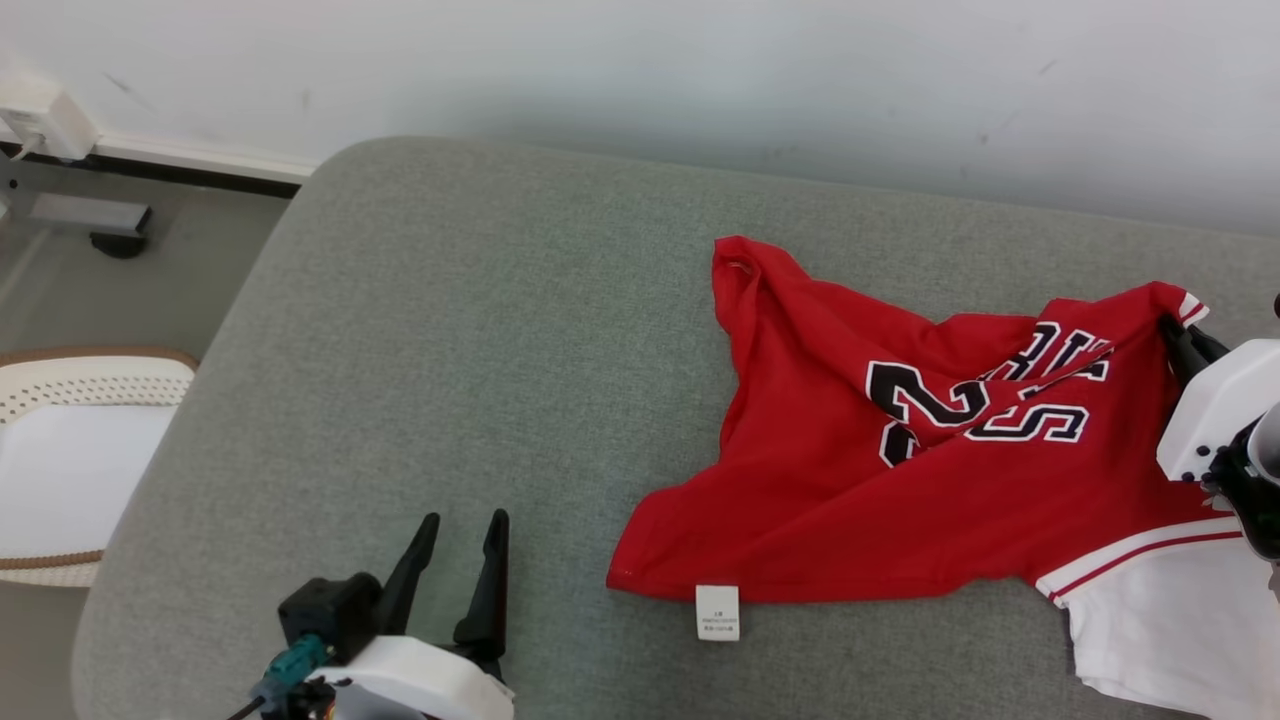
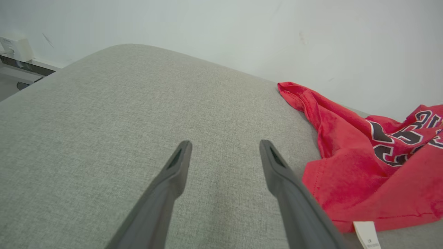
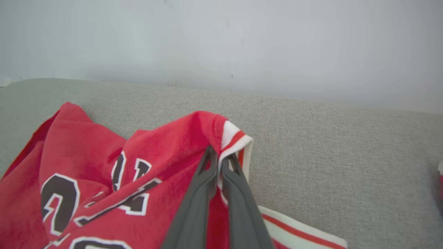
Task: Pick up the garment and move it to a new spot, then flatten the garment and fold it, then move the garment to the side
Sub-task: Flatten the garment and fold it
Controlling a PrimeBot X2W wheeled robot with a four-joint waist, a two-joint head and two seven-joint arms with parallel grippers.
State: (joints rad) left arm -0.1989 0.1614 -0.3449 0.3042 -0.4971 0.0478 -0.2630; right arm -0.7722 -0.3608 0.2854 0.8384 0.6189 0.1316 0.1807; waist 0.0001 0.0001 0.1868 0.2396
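A red sports shirt with black and white numbers (image 1: 820,480) is seen lying crumpled on the right part of the soft grey counter (image 1: 450,350). The first step, picking it up, is judged to be in hand. The right claw (image 3: 219,157) is pinched shut on the shirt's white-edged corner, toward the counter's far right. The left claw (image 1: 463,520) is held wide open and empty over the counter's near left part. Next, the shirt should be lifted slowly so the thin corner is not lost, then carried to a bare part of the counter.
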